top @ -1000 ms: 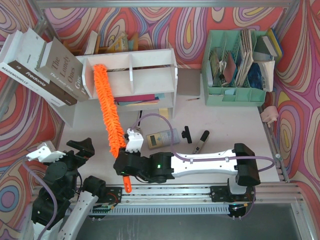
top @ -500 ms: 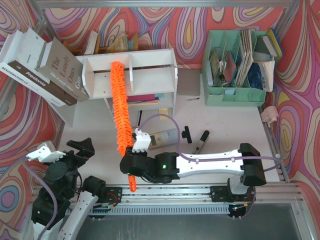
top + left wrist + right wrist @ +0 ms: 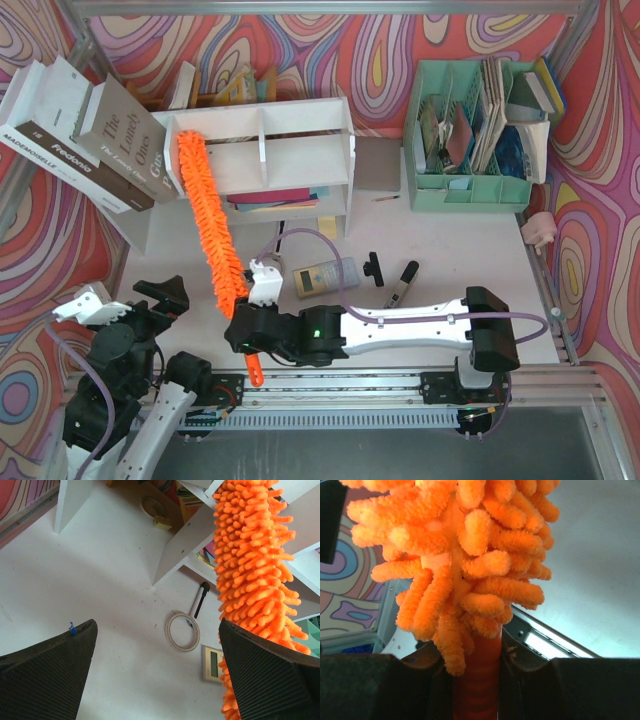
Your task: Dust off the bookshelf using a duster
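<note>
The white two-tier bookshelf [image 3: 290, 118] stands at the back centre-left, with flat books on its lower tier. My right gripper [image 3: 245, 325] is shut on the handle of the orange fluffy duster [image 3: 205, 215]. The duster leans up and left, and its tip lies on the left end of the shelf's upper tier. In the right wrist view the handle [image 3: 477, 680] sits clamped between the jaws. The duster [image 3: 255, 565] also shows in the left wrist view, in front of the shelf. My left gripper [image 3: 157, 680] is open and empty, held above the table at the near left.
Large books [image 3: 85, 135] lean at the back left. A mint green organizer [image 3: 480, 190] with papers stands at the back right. A small device [image 3: 322, 276], a black knob [image 3: 373, 266] and a marker [image 3: 402, 284] lie on the table. A tape ring [image 3: 182, 631] lies ahead of the left gripper.
The duster first swung right to the shelf's first divider, then back left; its tip now lies at the shelf's left end. The right gripper shifted slightly with it. The left arm has not moved.
</note>
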